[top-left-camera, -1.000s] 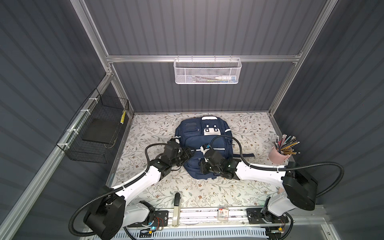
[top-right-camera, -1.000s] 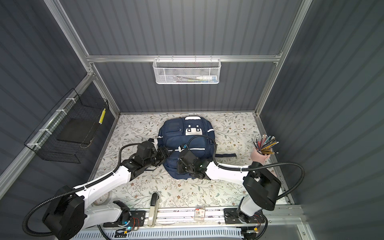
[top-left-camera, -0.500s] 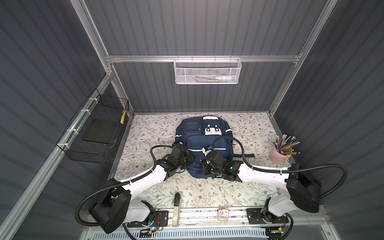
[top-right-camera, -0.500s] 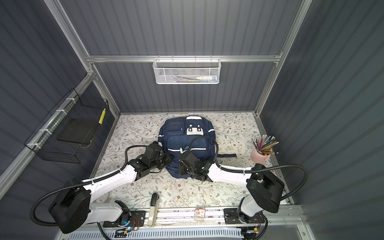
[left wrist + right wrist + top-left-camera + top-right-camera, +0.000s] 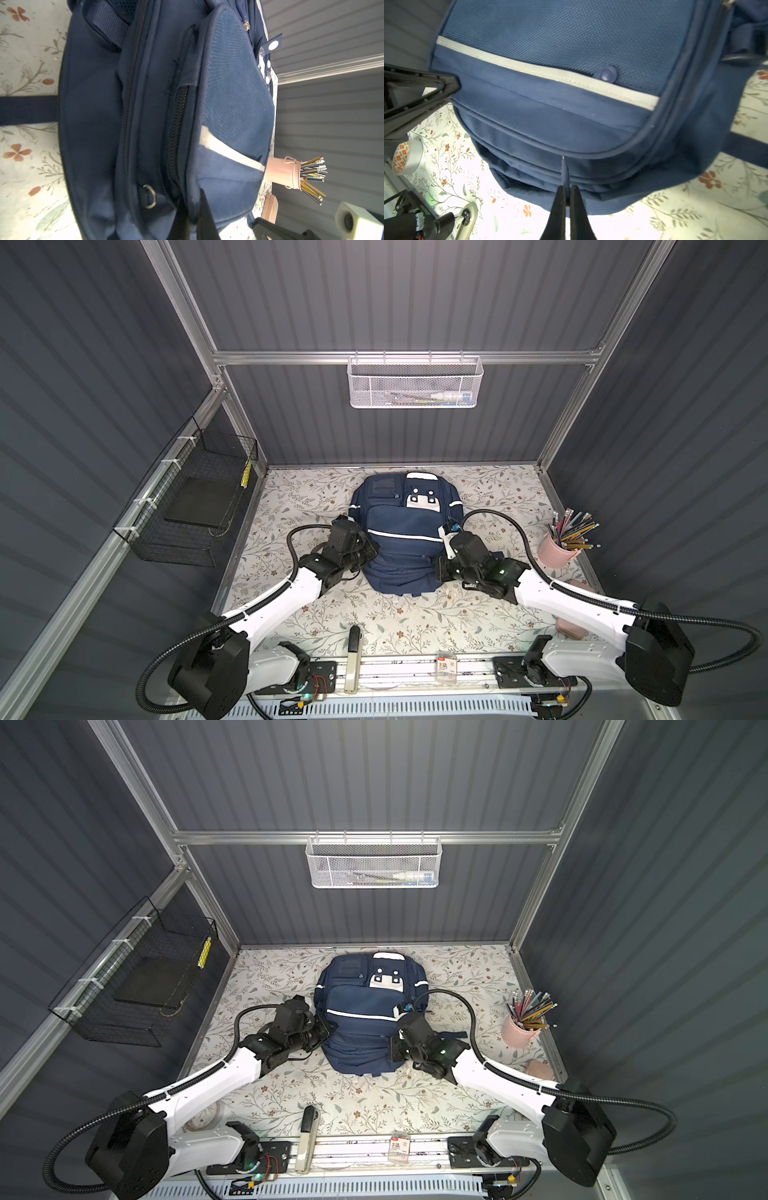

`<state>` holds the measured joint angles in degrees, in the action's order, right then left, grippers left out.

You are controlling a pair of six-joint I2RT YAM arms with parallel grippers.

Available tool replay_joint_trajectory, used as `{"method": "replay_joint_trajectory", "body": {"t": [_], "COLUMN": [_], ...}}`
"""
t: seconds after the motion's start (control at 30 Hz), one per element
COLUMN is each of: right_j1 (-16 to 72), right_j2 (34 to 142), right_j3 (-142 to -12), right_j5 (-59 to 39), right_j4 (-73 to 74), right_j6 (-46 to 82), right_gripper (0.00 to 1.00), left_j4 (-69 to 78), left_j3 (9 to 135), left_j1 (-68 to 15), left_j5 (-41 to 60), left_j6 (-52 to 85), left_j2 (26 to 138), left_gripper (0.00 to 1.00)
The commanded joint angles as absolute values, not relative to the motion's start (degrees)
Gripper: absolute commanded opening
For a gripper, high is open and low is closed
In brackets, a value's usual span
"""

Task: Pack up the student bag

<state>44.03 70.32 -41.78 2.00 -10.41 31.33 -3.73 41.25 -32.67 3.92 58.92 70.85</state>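
Two pinches, left gripper (image 5: 454, 86) nipping woven student bag (image 5: 402, 545), right gripper (image 5: 566, 196) its flat zip-pull (image 5: 564, 172)

**Baskets, pencils and small things round the table**

A white mesh basket (image 5: 415, 381) hangs on the back wall rail with pens lying inside. A black wire basket (image 5: 183, 526) hangs on the left wall and holds a dark slab (image 5: 203, 502). On the floral table (image 5: 291, 506), a pink cup (image 5: 555, 551) of pencils (image 5: 575, 526) stands at the right edge. A tape roll (image 5: 406, 154), a stapler (image 5: 353, 655) and a packet (image 5: 446, 664) lie along the front.
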Motion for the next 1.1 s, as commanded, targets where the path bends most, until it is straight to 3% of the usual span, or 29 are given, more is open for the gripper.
{"method": "replay_joint_trajectory", "body": {"t": [0.0, 0.2, 0.53, 0.77, 1.07], "right_j1": [40.54, 30.3, 36.35, 40.29, 41.13], "right_j2": [69.89, 68.4, 62.85, 70.88, 75.79], "right_j3": [-41.3, -37.51, -34.15, -37.74, -40.69], "right_j5": [8.47, 4.21, -6.07, -8.51, -5.1], "right_j4": [-18.11, -13.05, -3.8, -4.09, -4.64], "right_j6": [28.25, 26.34, 24.01, 21.1, 21.53], "right_gripper": [0.0, 0.0, 0.0, 0.4, 0.45], "left_j4": [-5.62, -5.59, 4.41, 1.85, 2.11], "left_j3": [42.25, 41.81, 39.14, 40.74, 39.82], "left_j1": [-31.01, -28.16, -28.21, -28.21, -28.21], "left_j5": [1.32, 3.3, 10.27, 9.22, 9.51], "left_j6": [56.19, 55.77, 59.91, 58.82, 59.29], "left_j2": [69.39, 67.59, 71.91, 70.11, 70.1], "left_gripper": [0.0, 0.0, 0.02, 0.01, 0.01]}}
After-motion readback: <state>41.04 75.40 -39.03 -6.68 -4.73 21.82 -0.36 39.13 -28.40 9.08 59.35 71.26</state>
